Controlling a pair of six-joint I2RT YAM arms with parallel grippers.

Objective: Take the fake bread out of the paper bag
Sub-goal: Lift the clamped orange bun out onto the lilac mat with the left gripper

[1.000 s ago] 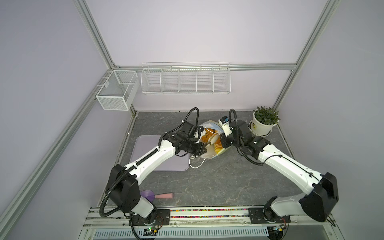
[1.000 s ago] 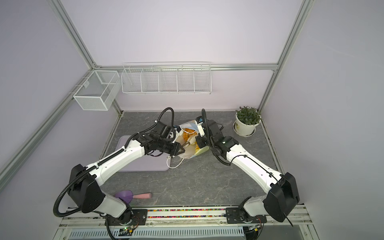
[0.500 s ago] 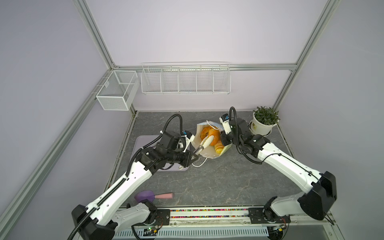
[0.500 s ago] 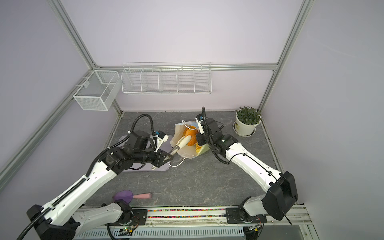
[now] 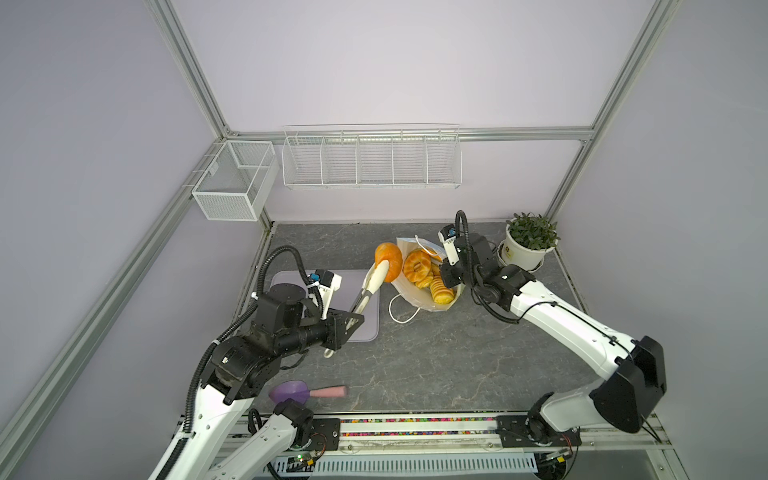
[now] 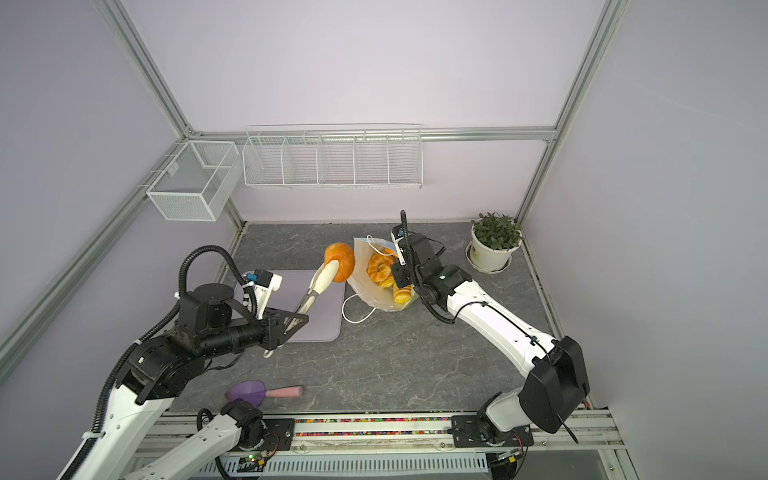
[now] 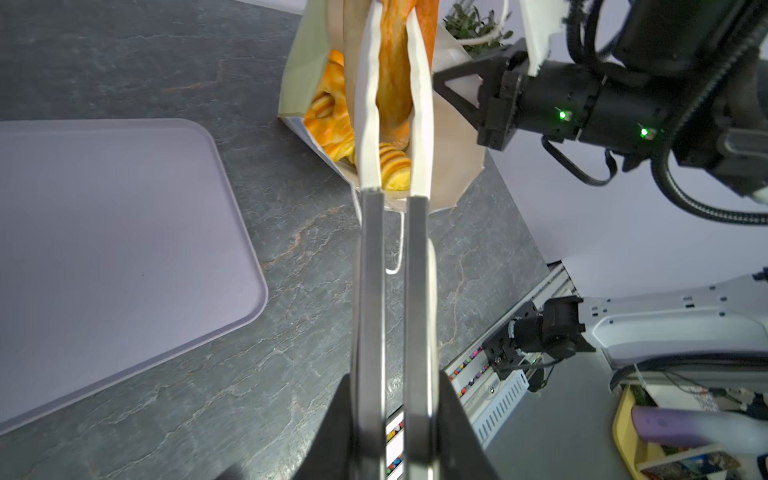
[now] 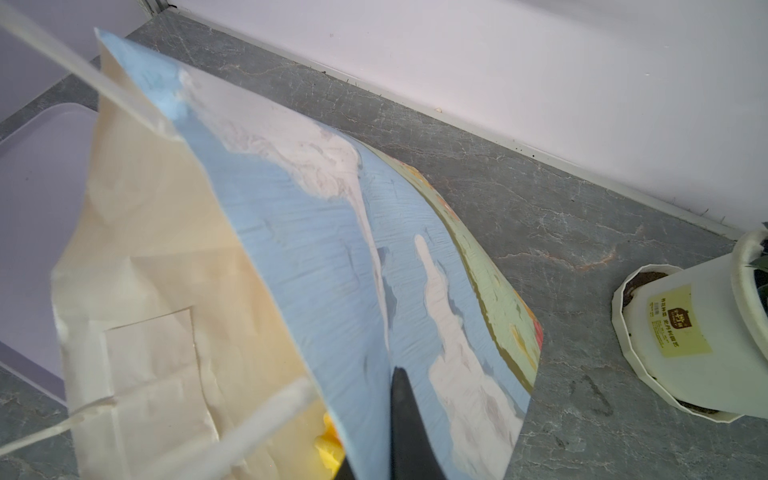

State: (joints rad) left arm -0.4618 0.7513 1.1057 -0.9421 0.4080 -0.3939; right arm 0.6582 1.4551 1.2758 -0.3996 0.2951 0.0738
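Tongs (image 5: 370, 286) sit squeezed in my left claw (image 5: 353, 320), which is closed tight on their metal arms. Their white tips pinch a round bun (image 5: 390, 259) just beside the open mouth of the paper bag (image 5: 405, 289), on the side away from my right claw (image 5: 449, 278). That claw is pressed together on the bag's upper wall; my right wrist view shows a dark finger (image 8: 407, 436) against the printed sky. The bag leans open on the surface (image 5: 436, 357), white lining showing, with a braided ring (image 5: 417, 266) near its mouth and a ridged loaf (image 5: 440, 291) deeper in. A lavender tray (image 7: 124, 249) lies near the bag on the bun's side, a potted plant (image 5: 525, 245) stands near it on the opposite side, and a purple scoop (image 5: 291, 391) lies well apart from it.
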